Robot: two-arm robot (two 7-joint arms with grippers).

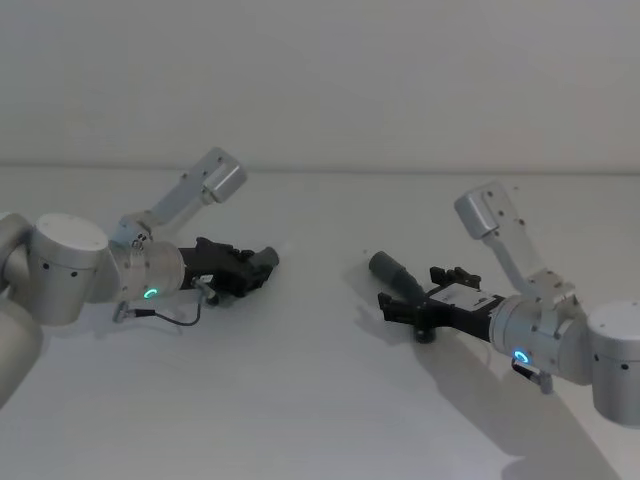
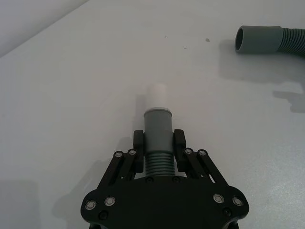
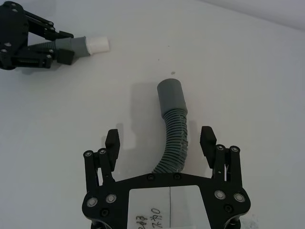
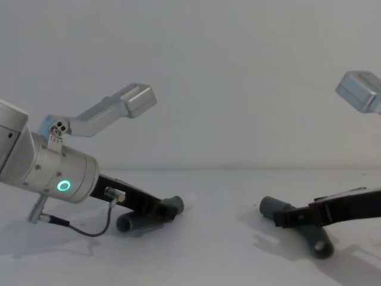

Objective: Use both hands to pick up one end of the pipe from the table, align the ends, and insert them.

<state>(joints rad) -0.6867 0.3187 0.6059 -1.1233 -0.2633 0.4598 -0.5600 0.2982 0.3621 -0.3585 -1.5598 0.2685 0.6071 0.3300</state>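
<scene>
My left gripper is shut on one dark grey pipe piece, just behind its smooth cuff with the whitish tip. It holds this piece low over the white table. The other pipe piece lies on the table at the right, its plain grey cuff pointing towards the left piece. My right gripper is open, low over the table. Its fingers stand on either side of that piece's ribbed part without touching it.
A thin black cable loops from the left wrist to the left gripper. A pale wall rises behind the table's far edge. Bare white surface lies between the two pipe pieces and in front of both arms.
</scene>
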